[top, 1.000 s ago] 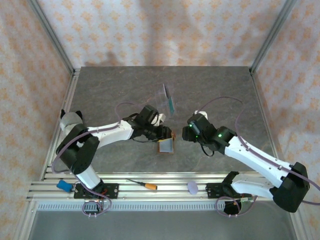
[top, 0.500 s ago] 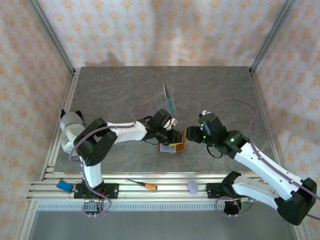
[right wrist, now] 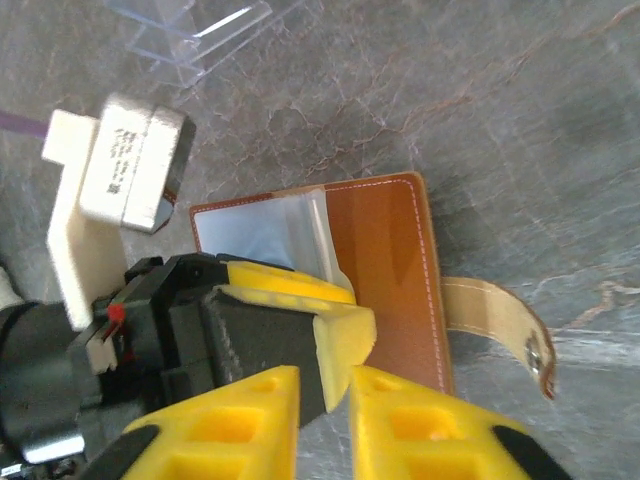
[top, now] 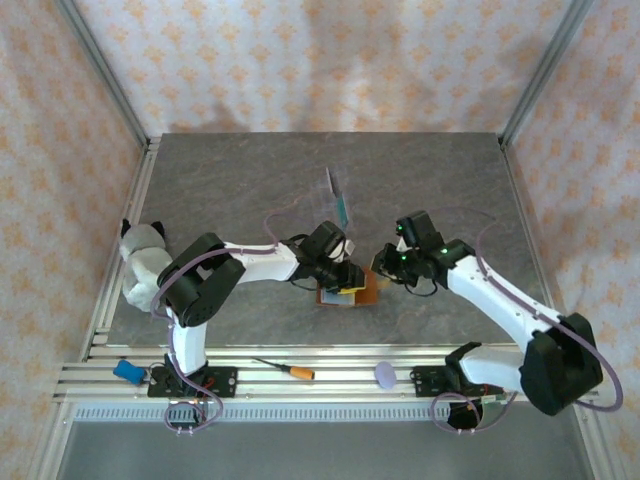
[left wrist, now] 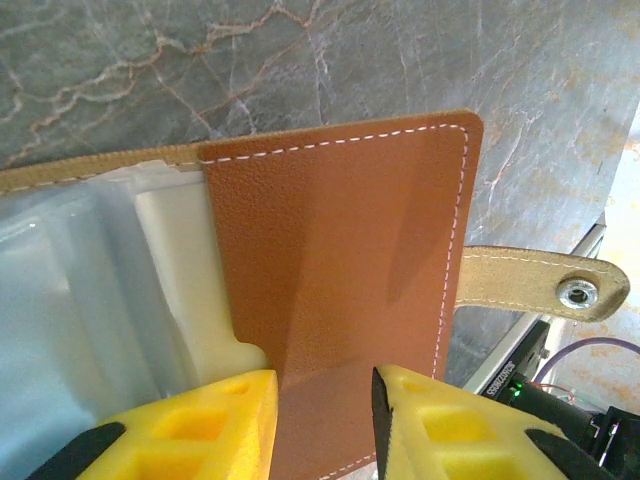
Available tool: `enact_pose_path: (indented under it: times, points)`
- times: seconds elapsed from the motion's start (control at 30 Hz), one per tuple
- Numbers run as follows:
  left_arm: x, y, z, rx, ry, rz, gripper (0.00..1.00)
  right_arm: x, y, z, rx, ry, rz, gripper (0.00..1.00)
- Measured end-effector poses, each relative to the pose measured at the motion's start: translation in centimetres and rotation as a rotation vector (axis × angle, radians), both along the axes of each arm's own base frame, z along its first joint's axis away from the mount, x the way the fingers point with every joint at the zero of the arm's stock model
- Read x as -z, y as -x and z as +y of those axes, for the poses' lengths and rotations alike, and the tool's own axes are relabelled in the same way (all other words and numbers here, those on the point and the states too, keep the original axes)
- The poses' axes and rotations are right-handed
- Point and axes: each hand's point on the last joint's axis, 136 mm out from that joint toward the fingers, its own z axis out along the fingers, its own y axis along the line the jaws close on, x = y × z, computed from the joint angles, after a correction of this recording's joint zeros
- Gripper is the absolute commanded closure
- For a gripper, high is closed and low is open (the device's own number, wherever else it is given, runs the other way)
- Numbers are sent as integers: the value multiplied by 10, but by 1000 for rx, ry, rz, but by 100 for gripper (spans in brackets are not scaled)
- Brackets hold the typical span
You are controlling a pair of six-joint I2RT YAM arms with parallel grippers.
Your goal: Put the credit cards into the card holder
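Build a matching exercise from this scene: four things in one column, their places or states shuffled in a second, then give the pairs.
Things
1. card holder
2. screwdriver
3. teal-green card
4. snap strap

Places or states
A. on the front rail, orange handle to the right
B. sticking out past the leather's edge, unfastened
C. standing on edge at the clear tray
D. lying open on the table

Pairs: 1-D, 2-A, 3-C, 4-B

The brown leather folding card holder (left wrist: 330, 280) has white stitching; the grey stone-look tabletop (left wrist: 150, 70) shows pale and rust veins.
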Motion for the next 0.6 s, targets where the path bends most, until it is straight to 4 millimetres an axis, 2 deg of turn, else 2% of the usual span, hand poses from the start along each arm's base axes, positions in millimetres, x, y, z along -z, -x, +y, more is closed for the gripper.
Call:
enact_pose_path:
  times: [0.13, 0.4, 0.6]
  points:
    - [0, 0, 0, 0, 1, 0, 66, 25, -5, 8, 9, -19, 55, 87]
    - [-8, -4, 7, -18, 13, -13, 66, 81, 3, 3, 16, 42, 160, 92]
    - [-39, -6, 24, -43, 53, -73, 65, 89, 1, -1, 10, 77, 155, 92]
